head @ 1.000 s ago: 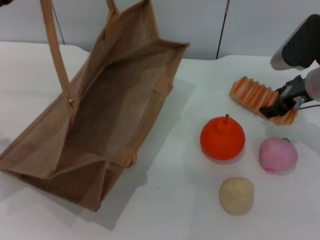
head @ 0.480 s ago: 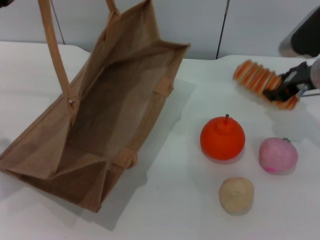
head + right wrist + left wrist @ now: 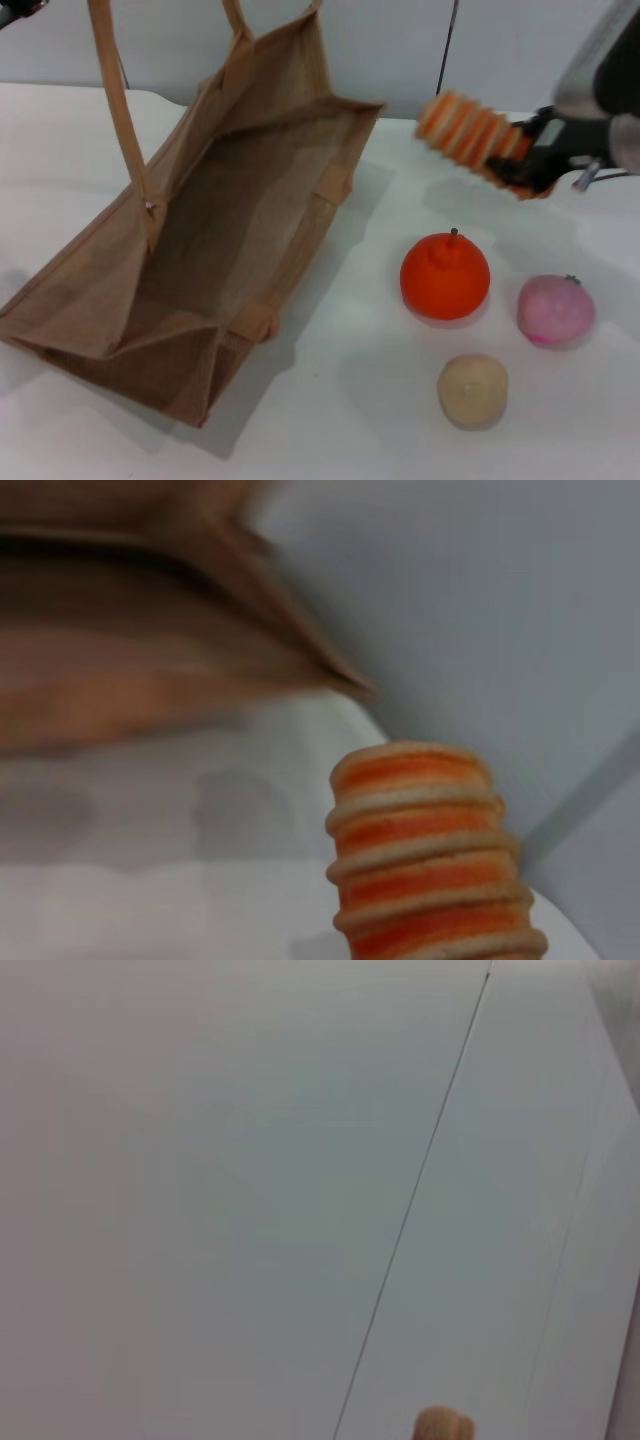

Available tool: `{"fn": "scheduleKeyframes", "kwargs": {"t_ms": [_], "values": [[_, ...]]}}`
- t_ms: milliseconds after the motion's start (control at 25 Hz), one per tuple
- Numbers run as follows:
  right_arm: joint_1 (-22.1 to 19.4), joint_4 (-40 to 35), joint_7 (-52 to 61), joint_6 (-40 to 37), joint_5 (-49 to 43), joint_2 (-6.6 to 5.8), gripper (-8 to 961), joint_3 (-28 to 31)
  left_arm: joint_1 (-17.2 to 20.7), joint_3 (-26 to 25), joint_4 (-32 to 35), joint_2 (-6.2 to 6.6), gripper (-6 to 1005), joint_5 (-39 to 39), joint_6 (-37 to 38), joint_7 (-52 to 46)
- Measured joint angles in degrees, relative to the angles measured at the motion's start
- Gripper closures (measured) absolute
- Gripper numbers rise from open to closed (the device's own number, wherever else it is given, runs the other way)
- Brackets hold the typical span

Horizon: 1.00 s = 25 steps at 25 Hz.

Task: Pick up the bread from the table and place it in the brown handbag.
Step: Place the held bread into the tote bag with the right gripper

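Observation:
The bread point(image 3: 468, 133), an orange and tan striped loaf, hangs in the air above the table point(image 3: 340, 420), to the right of the brown handbag point(image 3: 200, 230). My right gripper point(image 3: 528, 165) is shut on the loaf's right end. The right wrist view shows the bread point(image 3: 430, 850) close up, with the brown handbag point(image 3: 150, 630) beyond it. The bag lies tilted with its mouth open toward the bread. One long handle point(image 3: 120, 110) rises taut toward the top left corner, where a dark bit of my left arm point(image 3: 12, 10) shows. A tan handle tip point(image 3: 445, 1425) appears in the left wrist view.
An orange fruit point(image 3: 445, 277) stands on the table below the lifted bread. A pink fruit point(image 3: 556, 310) lies to its right and a beige ball point(image 3: 472, 390) in front. A pale wall rises behind the table.
My right gripper has lifted the bread off the table and carried it up and to the left, toward the bag's mouth. The bag has shifted slightly.

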Motion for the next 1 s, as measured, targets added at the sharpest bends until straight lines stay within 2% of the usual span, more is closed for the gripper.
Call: {"fn": "scheduleKeyframes", "kwargs": {"t_ms": [120, 240, 440, 640, 1000], "values": [[-2.62, -6.96, 0.97, -1.16, 0.80, 0.02, 464, -7.11, -0.23, 0.00, 0.39, 0.26, 859, 0.03, -0.05, 0.09], [-3.53, -11.22, 2.50, -1.29, 0.84, 0.05, 477, -13.02, -0.58, 0.01, 0.42, 0.31, 859, 0.05, 0.09, -0.10], [-2.89, -14.84, 4.47, -0.68, 0.26, 0.03, 498, -22.25, -1.19, 0.00, 0.42, 0.47, 858, 0.05, 0.74, -0.93], [-0.52, -16.91, 6.78, 2.60, -0.59, 0.12, 539, -29.87, -3.02, 0.00, 0.40, 0.55, 857, 0.07, 1.72, -2.30], [1.99, -20.41, 20.27, 8.09, -17.65, 0.37, 603, -42.70, -7.33, 0.00, 0.53, -0.28, 856, 3.01, 2.39, -2.67]]}}
